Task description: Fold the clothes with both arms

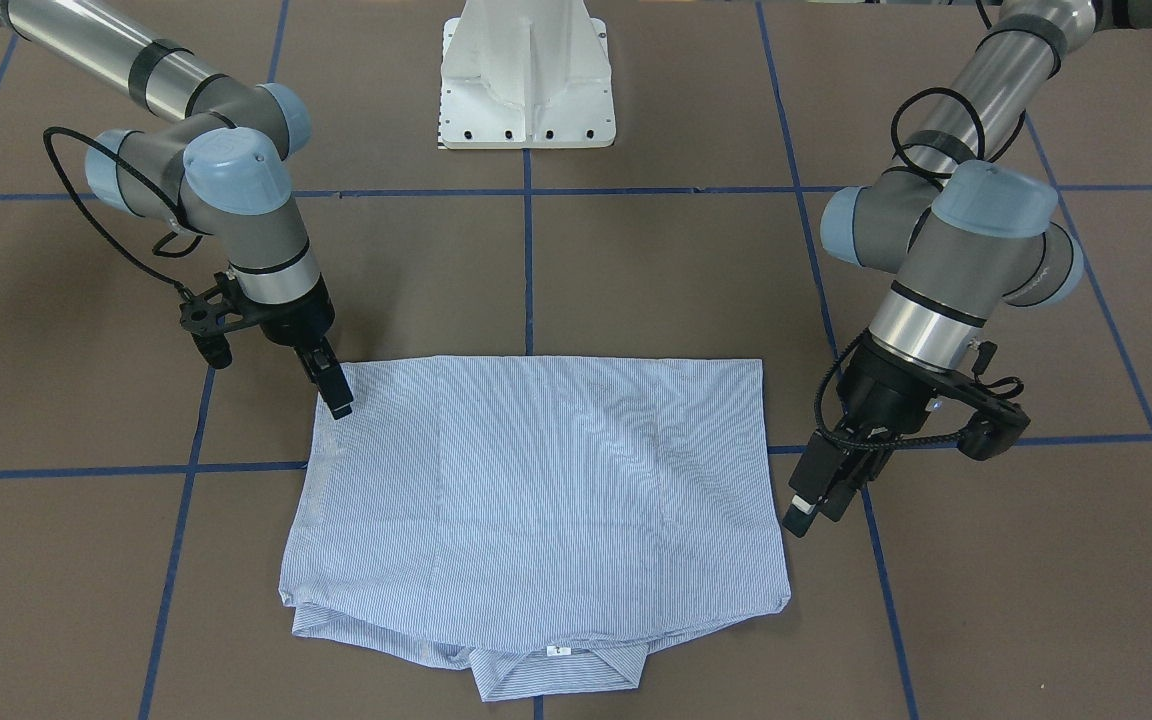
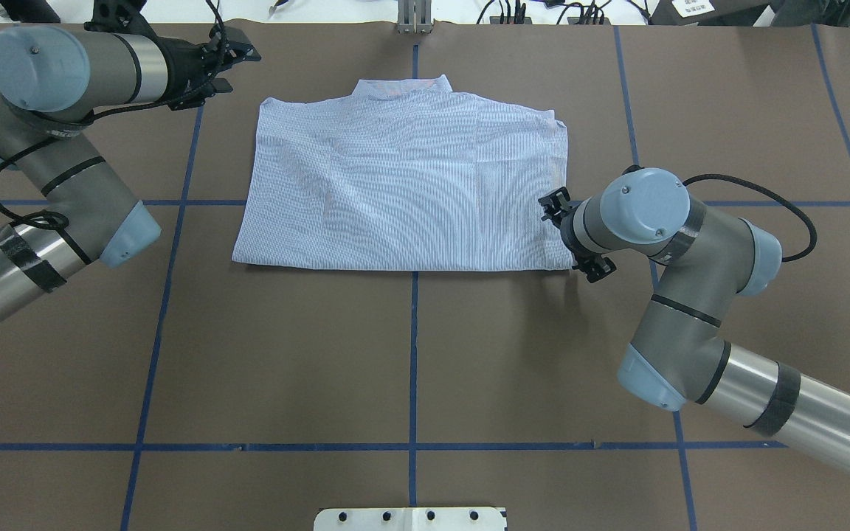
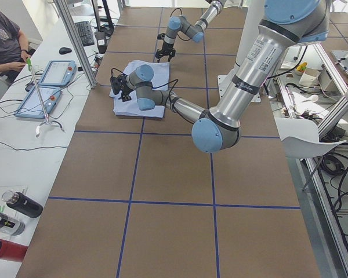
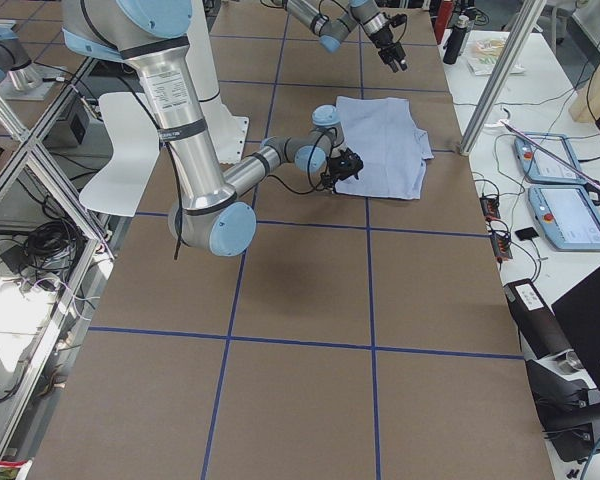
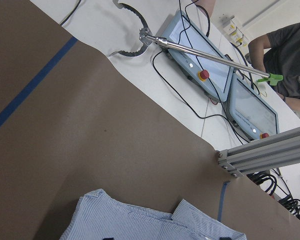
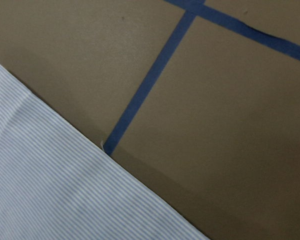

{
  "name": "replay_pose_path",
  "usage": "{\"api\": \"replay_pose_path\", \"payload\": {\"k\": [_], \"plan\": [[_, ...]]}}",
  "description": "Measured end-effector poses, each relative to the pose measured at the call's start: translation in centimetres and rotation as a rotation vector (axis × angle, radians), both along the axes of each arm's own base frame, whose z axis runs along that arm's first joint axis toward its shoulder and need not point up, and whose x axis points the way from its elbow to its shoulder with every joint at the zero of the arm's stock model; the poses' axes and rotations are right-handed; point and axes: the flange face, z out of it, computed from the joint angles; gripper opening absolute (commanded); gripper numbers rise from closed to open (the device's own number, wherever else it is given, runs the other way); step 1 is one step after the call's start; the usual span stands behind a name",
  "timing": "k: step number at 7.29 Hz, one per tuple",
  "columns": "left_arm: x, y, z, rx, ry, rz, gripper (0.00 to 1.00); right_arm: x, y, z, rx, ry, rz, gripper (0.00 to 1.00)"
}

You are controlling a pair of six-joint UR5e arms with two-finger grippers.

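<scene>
Right gripper (image 1: 338, 403) at folded striped shirt (image 1: 536, 480)

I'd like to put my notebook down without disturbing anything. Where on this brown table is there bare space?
The widest bare patches lie out to the sides, beyond the two arms. It is crowded beside the shirt: the right tool is at its robot-side corner, and the left tool hangs just off the opposite side, near the collar end.

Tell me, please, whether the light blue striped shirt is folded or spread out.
Folded: the light blue striped shirt lies as a rectangle, no sleeves showing, layered edges beside its collar.
</scene>
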Motion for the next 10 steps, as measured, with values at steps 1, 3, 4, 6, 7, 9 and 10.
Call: {"api": "replay_pose_path", "payload": {"k": [1, 3, 4, 6, 7, 9, 10], "plan": [[-0.1, 0.1, -0.1, 0.002, 0.001, -0.001, 0.76, -0.3, 0.4, 0.3, -0.007, 0.003, 0.003, 0.46], [-0.2, 0.2, -0.4, 0.006, 0.007, -0.002, 0.76, -0.1, 0.7, 0.5, -0.022, 0.008, 0.016, 0.0], [-0.2, 0.2, -0.5, 0.005, 0.008, -0.003, 0.76, 0.3, 1.2, 0.4, -0.025, 0.011, 0.015, 0.0], [-0.2, 0.3, -0.8, 0.006, 0.014, -0.003, 0.76, 1.0, 2.2, -0.2, -0.032, 0.019, 0.008, 0.0], [-0.3, 0.3, -0.9, 0.007, 0.017, -0.003, 0.76, 1.2, 2.5, -0.6, -0.035, 0.02, 0.004, 0.0], [-0.3, 0.4, -1.3, 0.008, 0.026, -0.004, 0.76, 2.7, 3.9, -1.3, -0.045, 0.028, -0.007, 0.0], [-0.4, 0.7, -1.8, 0.01, 0.036, -0.003, 0.76, 4.4, 5.6, -1.9, -0.056, 0.037, -0.021, 0.0]]}}
